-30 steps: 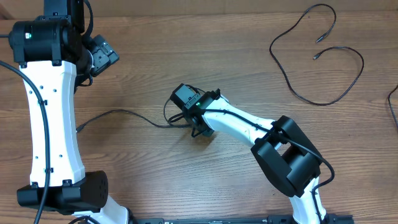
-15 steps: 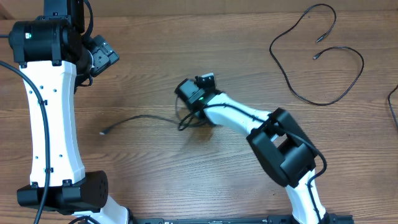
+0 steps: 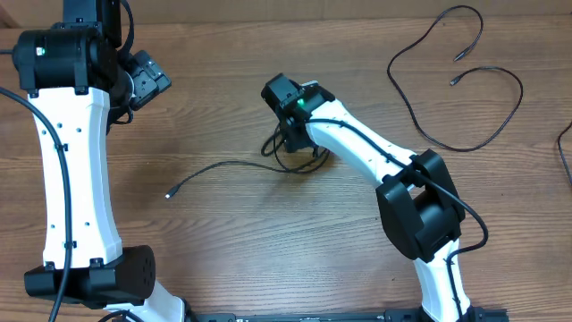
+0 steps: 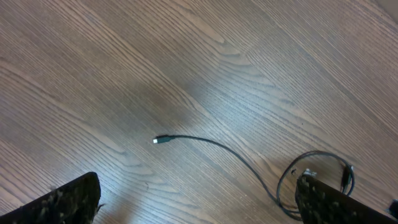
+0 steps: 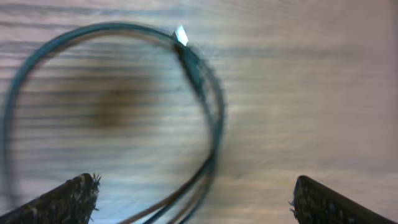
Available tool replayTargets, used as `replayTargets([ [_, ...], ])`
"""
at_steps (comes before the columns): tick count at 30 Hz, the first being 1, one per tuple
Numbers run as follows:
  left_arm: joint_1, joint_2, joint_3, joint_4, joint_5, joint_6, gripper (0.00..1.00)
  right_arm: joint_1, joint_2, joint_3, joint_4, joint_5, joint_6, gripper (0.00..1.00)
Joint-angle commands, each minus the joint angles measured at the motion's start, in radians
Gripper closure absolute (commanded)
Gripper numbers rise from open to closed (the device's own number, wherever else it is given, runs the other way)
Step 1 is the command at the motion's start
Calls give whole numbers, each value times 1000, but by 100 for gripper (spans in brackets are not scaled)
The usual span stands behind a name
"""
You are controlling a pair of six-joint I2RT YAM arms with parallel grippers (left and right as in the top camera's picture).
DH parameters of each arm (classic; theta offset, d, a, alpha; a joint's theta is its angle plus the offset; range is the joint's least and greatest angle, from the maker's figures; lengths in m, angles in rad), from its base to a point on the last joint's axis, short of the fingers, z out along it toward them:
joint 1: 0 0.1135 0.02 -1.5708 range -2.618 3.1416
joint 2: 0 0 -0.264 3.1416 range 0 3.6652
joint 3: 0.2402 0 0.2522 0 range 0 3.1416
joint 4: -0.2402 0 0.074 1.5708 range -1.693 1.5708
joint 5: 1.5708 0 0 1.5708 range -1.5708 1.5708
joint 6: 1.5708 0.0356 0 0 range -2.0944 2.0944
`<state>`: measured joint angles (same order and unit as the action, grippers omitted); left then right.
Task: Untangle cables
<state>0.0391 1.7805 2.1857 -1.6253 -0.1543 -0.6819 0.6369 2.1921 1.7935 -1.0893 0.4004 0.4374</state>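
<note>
One thin black cable [image 3: 228, 165] lies mid-table. Its loose loops [image 3: 297, 158] sit under my right gripper [image 3: 299, 141], and a tail runs left to a metal-tipped plug [image 3: 169, 194]. In the right wrist view the gripper [image 5: 196, 199] is open. The blurred loop [image 5: 211, 130] and a plug tip [image 5: 180, 35] lie on the wood between and beyond its fingers, not pinched. A second cable [image 3: 465, 85] lies spread out at the far right. My left gripper [image 3: 147, 76] hovers open at the far left. Its view, gripper [image 4: 199, 202], shows the tail plug [image 4: 159, 140] and loops [image 4: 317, 177].
The left arm's white link [image 3: 76, 170] runs along the table's left side. The right arm [image 3: 375, 161] stretches from the front edge to the middle. Another dark cord [image 3: 563, 148] shows at the right edge. Bare wood lies between the two cables.
My right gripper moved back and right, dragging the cable so its free plug slid right. It was shut on the cable and now stands open, the loops lying on the table.
</note>
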Motion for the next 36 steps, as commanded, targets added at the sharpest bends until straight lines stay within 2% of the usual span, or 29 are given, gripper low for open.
replayTargets([
  [1, -6, 6, 1, 1, -10, -2, 0, -40, -24, -19, -53, -165, 501, 10],
  [5, -6, 6, 1, 1, -10, -2, 0, -45, -23, -69, -50, -178, 722, 15],
  [10, -6, 6, 1, 2, -10, -2, 0, -45, -23, -125, -15, -233, 831, 20],
  [13, -6, 6, 1, 3, -10, -2, 1, -45, -23, -170, 13, -306, 904, 27],
  [18, -6, 6, 1, 3, -11, -2, 1, -35, -23, -231, 32, -380, 904, 55],
  [19, -6, 6, 1, 3, -11, -2, 0, -30, -23, -241, 24, -378, 898, 64],
  [21, -6, 6, 1, 3, -11, -2, 0, -28, -23, -255, 10, -369, 882, 92],
  [22, -6, 6, 1, 3, -11, -2, 1, -28, -23, -263, 9, -364, 845, 96],
  [24, -6, 6, 1, 3, -12, -2, 1, -33, -23, -270, 11, -341, 763, 96],
  [30, -6, 6, 1, 3, -13, -2, 1, -107, -27, -205, 29, -190, 313, 96],
  [31, -6, 6, 1, 3, -13, -2, 0, -152, -27, -142, 18, -192, 159, 96],
  [33, -6, 6, 1, 3, -13, -2, 0, -224, -27, -27, -10, -192, 13, 96],
  [36, -6, 6, 1, 3, -12, -2, 0, -300, -27, 93, 4, -216, -124, 96],
])
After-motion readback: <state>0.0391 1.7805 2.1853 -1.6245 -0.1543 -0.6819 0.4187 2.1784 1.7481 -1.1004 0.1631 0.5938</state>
